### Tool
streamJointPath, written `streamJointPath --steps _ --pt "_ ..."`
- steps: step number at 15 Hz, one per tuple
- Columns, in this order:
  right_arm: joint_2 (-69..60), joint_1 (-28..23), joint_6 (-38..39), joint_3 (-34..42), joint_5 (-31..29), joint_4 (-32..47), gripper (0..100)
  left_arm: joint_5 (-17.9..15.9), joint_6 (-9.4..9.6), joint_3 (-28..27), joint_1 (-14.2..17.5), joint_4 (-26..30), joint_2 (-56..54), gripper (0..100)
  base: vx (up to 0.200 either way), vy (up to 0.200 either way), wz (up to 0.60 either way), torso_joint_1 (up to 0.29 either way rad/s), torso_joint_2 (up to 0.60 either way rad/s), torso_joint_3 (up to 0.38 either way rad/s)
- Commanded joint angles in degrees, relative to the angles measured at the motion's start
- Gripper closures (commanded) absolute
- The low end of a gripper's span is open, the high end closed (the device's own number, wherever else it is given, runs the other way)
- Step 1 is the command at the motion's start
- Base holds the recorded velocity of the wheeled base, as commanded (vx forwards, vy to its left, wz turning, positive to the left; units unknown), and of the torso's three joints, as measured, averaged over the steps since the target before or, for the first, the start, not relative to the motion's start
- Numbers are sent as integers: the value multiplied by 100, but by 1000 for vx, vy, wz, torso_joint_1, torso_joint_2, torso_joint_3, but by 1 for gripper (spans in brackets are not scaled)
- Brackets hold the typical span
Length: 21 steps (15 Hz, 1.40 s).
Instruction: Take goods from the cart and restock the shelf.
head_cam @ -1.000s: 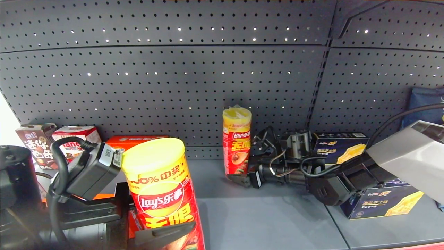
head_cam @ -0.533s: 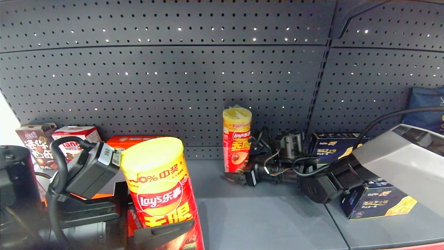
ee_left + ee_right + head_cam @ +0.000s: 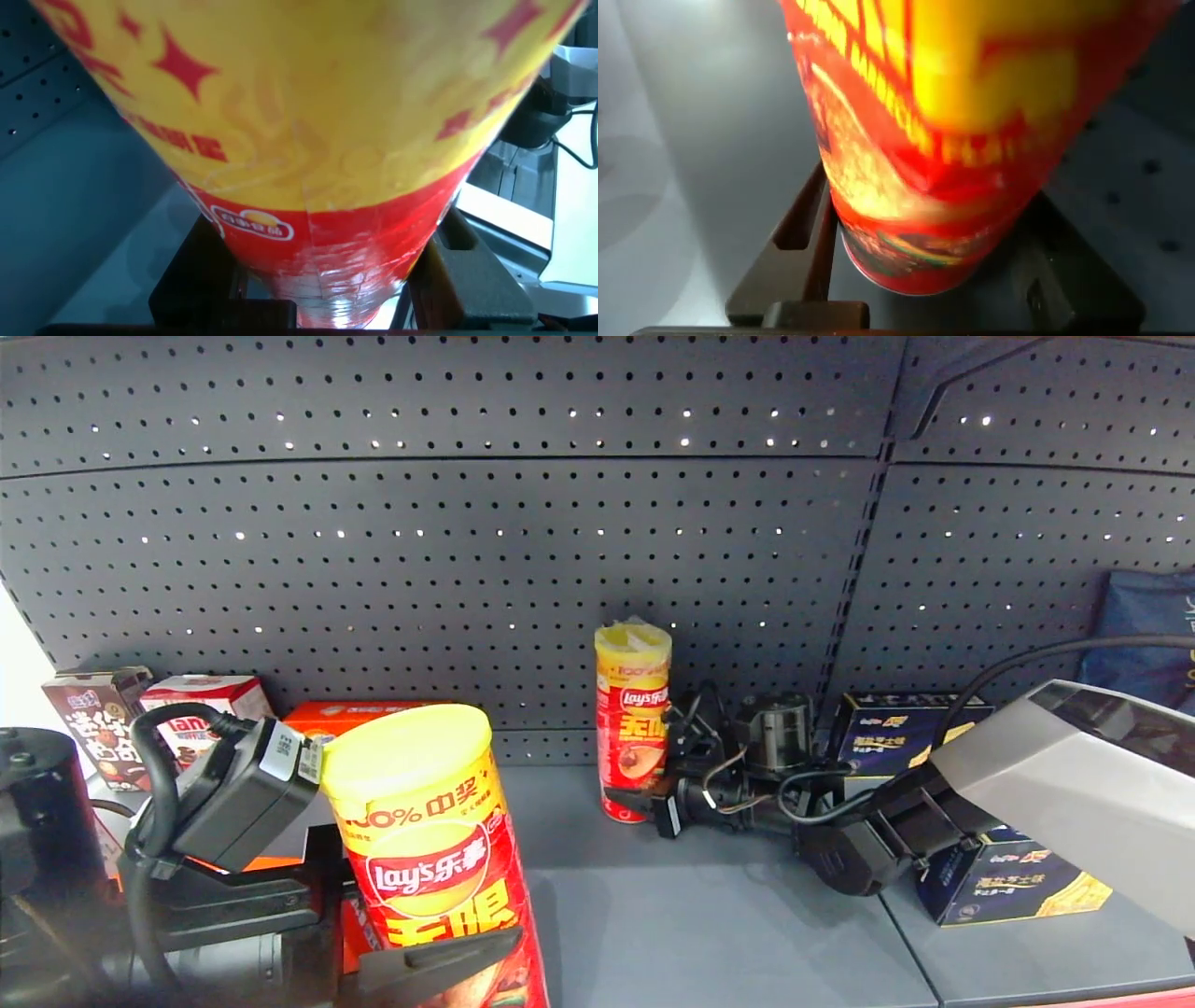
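Note:
Two red and yellow chips cans are in view. The near can (image 3: 429, 840) is upright at the lower left, low over the shelf front, with my left gripper (image 3: 439, 943) shut on its lower part. From the left wrist, that can (image 3: 318, 149) sits between the gripper's (image 3: 327, 289) dark fingers. The far can (image 3: 633, 719) is upright near the pegboard at the shelf's middle, its base at the shelf surface. My right gripper (image 3: 644, 803) is shut on its lower end. The right wrist view shows this can (image 3: 924, 140) clamped in the gripper (image 3: 915, 266).
The grey shelf (image 3: 719, 915) has a pegboard back wall (image 3: 467, 569). A brown box (image 3: 93, 719), a red-white box (image 3: 210, 695) and an orange box (image 3: 359, 714) stand at the left. Dark blue boxes (image 3: 896, 733) (image 3: 1013, 887) and a blue bag (image 3: 1144, 625) occupy the right.
My right arm has moved left along the shelf, carrying the far can slightly left. The left gripper and its can have barely shifted.

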Motion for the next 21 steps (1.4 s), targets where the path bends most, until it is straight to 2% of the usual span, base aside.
streamJointPath --steps 1,5,10,13,14,16,21 --pt "-124 61 -21 477 -174 -513 100 4 -1 -18 1 -12 -6 100 0 0 0 0 0 0" --pt "-1091 237 -21 1646 -394 -724 100 4 -1 -18 9 -12 -23 100 0 0 0 0 0 0" --pt "-1759 544 -3 2297 -570 -733 100 -14 -1 -9 71 -21 -41 100 0 0 0 0 0 0" --pt "-1891 711 -3 3281 -579 -1594 100 -5 -9 17 115 -30 -94 100 0 0 0 0 0 0" --pt "-1891 720 6 3343 -579 -1673 100 -5 -9 8 141 -30 -94 100 0 0 0 0 0 0" --pt "-1882 817 23 3967 -570 -2148 100 12 -27 -123 291 -30 -50 100 0 0 0 0 0 0" --pt "-1838 1089 32 4081 -579 -2297 100 56 -44 -106 335 -21 -41 100 0 0 0 0 0 0"
